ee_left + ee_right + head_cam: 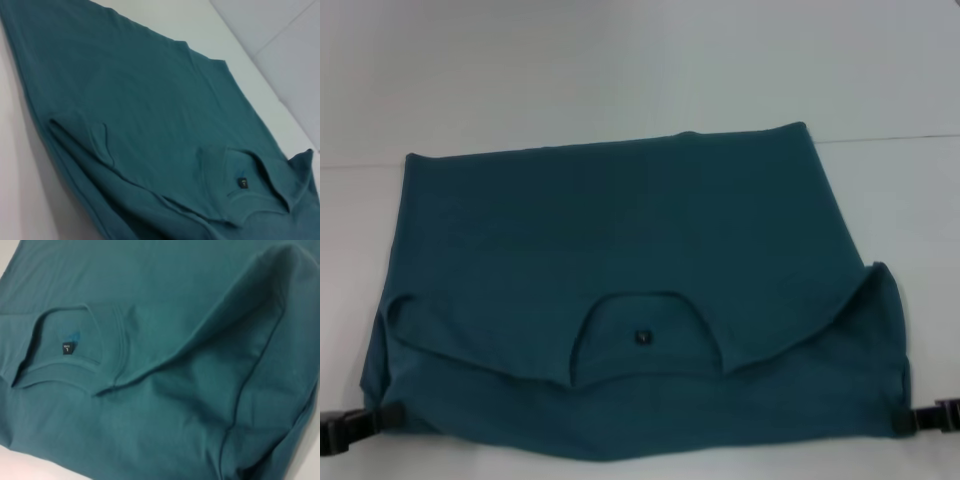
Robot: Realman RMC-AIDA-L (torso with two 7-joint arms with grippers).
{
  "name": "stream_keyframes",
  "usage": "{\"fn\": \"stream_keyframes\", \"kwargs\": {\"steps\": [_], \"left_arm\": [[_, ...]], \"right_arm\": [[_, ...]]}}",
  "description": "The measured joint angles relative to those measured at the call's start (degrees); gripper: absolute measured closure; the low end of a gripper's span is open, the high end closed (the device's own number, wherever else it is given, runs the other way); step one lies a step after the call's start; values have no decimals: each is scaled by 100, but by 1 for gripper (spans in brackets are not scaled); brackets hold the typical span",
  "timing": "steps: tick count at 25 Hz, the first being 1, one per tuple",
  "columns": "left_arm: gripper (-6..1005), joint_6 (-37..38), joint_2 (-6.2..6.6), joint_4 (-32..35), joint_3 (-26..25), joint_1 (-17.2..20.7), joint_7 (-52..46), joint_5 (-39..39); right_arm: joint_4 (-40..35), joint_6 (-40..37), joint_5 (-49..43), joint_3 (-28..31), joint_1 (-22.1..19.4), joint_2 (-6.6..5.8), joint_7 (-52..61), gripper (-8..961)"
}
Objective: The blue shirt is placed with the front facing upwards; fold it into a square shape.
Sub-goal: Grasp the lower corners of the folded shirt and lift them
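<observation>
Folding stage: the blue shirt (620, 250) looks part-folded; its collar end lies doubled over the body, so one crosswise fold seems made, with sleeves and sides still to be brought in before the shape is square.
Bench (620, 70): pale and plain, carrying the shirt across its middle and down to the near edge.
Shirt look: dark teal, plain side up, no lettering showing; broad, soft creases, the right near corner puffed up in a raised fold.
Collar (640, 340): round, near the near edge, small black tag (641, 338) inside.
Left gripper (350, 428): at the shirt's near left corner; whether it pinches cloth cannot be told.
Right gripper (925, 418): at the near right corner; grip likewise cannot be told.
</observation>
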Motion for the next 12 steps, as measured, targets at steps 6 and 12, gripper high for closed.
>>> {"fn": "stream_keyframes", "kwargs": {"steps": [6,12], "left_arm": [[966,309,-52,118,-32,157,15,0],[966,388,-81,234,-112,172,11,-32]], "right_arm": [[-13,-267,12,75,-198,3,-43,916],[-58,-528,71,484,-87,-1,-202,916]]}}
